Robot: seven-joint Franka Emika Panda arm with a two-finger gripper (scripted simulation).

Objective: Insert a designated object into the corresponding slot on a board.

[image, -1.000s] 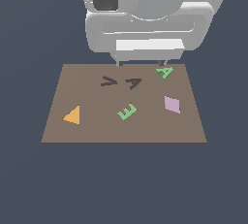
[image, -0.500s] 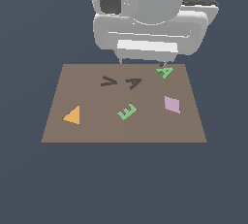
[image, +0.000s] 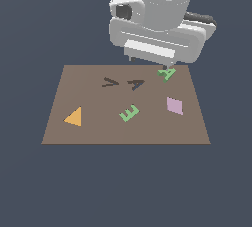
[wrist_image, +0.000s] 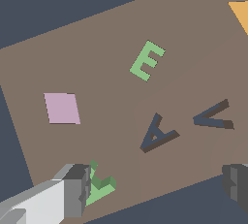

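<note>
The light-green letter A block (image: 168, 73) (wrist_image: 100, 185) lies flat near the board's far edge on the exterior view's right, partly hidden there by the robot's hand. In the wrist view it sits just inside one finger (wrist_image: 75, 190). The other finger (wrist_image: 237, 182) is far off, so my gripper (wrist_image: 156, 187) (image: 147, 63) is open and holds nothing. The dark A-shaped slot (image: 136, 84) (wrist_image: 157, 134) lies in the brown board (image: 98, 132) (wrist_image: 111, 29), a short way from the block.
A dark V-shaped recess (image: 110, 82) (wrist_image: 213, 116) sits beside the A slot. A green letter E (image: 129, 113) (wrist_image: 147, 61), a pink diamond (image: 174, 105) (wrist_image: 62, 107) and an orange triangle (image: 74, 117) (wrist_image: 240, 14) also lie on the board.
The robot's hand has turned and shifted slightly toward the exterior view's right, over the green A. Nothing on the board has moved.
</note>
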